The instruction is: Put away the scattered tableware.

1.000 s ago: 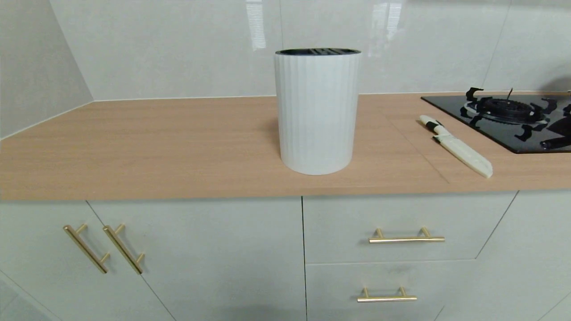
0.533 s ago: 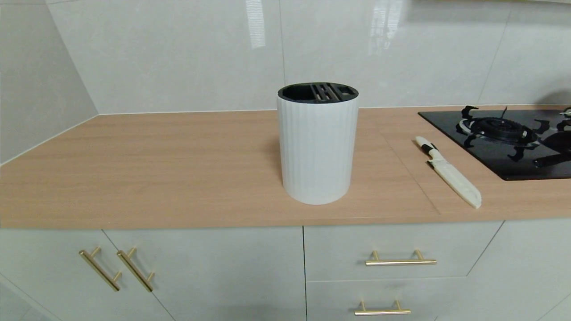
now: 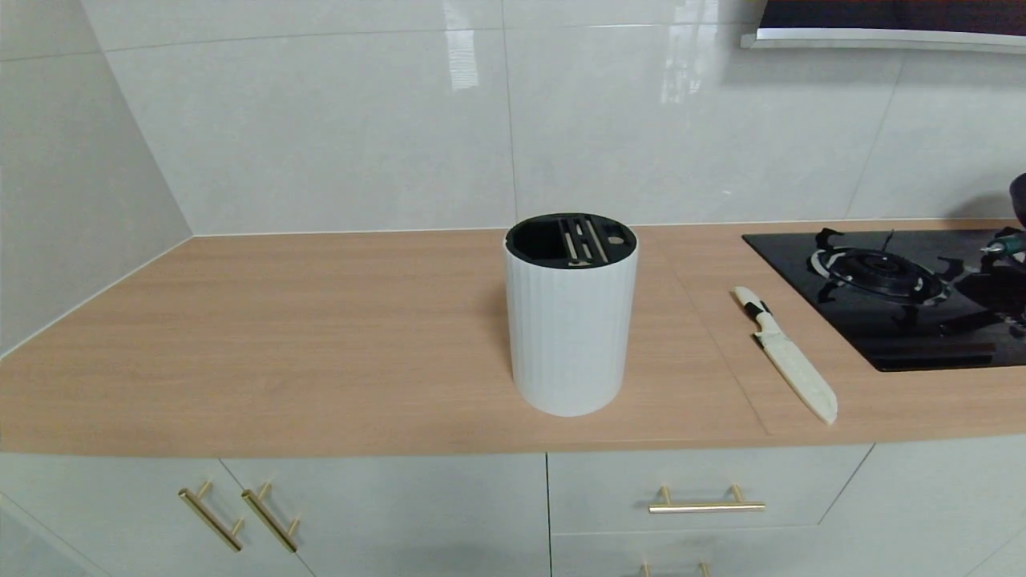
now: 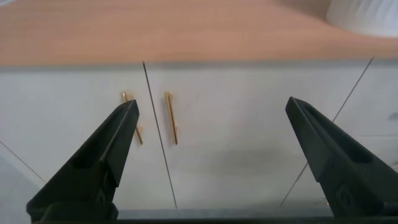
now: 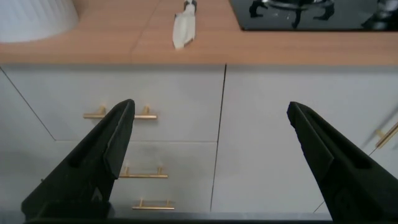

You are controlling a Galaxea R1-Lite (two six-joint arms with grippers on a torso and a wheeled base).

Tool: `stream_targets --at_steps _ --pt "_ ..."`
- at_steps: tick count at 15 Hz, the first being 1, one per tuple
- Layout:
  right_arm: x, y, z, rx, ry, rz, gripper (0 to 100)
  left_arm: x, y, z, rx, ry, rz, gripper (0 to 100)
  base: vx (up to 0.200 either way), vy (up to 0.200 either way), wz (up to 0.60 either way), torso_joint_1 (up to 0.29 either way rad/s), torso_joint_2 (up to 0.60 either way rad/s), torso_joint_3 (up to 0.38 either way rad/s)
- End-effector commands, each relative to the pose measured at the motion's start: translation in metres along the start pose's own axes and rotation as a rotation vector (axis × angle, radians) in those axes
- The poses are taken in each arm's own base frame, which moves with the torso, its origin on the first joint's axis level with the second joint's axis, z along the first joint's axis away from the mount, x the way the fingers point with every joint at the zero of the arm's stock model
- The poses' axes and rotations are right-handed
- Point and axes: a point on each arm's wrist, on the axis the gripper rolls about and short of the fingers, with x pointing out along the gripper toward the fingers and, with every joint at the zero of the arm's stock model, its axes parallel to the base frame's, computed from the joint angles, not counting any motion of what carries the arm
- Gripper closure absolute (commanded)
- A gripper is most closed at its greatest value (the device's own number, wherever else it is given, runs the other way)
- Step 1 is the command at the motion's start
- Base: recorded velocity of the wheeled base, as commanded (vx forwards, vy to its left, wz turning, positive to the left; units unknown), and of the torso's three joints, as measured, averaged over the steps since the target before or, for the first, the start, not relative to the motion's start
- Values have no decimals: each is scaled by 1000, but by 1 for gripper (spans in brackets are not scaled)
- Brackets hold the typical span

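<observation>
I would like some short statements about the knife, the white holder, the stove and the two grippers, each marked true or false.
1. The knife lies flat on the counter, to the right of the white holder. True.
2. The knife stands in a slot of the holder. False: it lies on the counter, apart from the holder.
3. The left gripper and the right gripper are both open. True.
4. The right gripper holds the knife. False: it is empty.
5. The stove is to the left of the holder. False: the stove is on the right, beyond the knife.
</observation>
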Motion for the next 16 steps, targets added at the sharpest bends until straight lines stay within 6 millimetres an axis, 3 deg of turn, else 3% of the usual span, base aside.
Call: stream_targets --at_steps 1,16 --pt "0 0 0 0 0 0 0 0 0 0 0 2 0 0 0 0 0 242 -520 -276" --pt "0 0 0 0 1 0 0 0 0 0 1 0 0 0 0 0 0 255 -527 -273"
